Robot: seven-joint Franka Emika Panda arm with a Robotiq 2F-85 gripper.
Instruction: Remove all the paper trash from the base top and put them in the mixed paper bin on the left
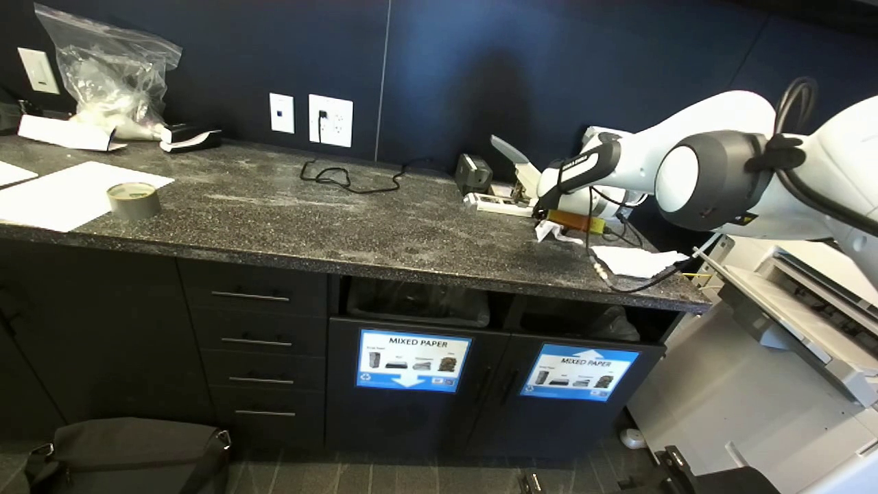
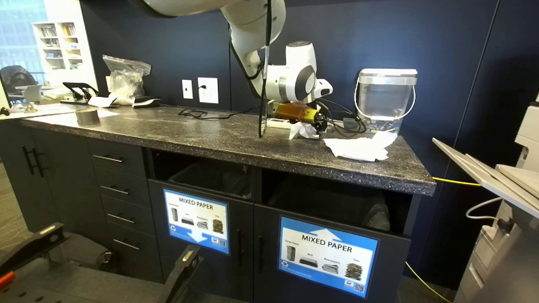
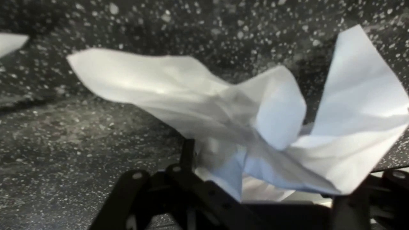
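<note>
Right end of the dark speckled countertop point(image 1: 343, 226). My gripper point(image 3: 266, 174) is down low over the stone, its jaws standing wide, with a crumpled white scrap point(image 3: 230, 105) between them. One finger point(image 3: 188, 156) comes right up to the paper's edge, touching or just shy of it, I cannot tell which; the opposite tip is partly covered by the paper. I read it as a straddle: so far as I can see, I have hold of nothing.

To the right of the scrap and apart from it lies a flatter white paper point(image 2: 358, 148), its far right corner raised. Beyond that, near the wall, a clear handled tub point(image 2: 385, 97). Left and far of the scrap, a white desk tool point(image 1: 504, 204) with its arm up.

The left bin point(image 1: 418, 302) sits below, in the left opening under the countertop, above a MIXED PAPER sign point(image 1: 413, 360).

Left end: a clear plastic bag point(image 1: 110, 89) near the far wall, a tape roll point(image 1: 134, 204) by a large white sheet point(image 1: 68, 199).
</note>
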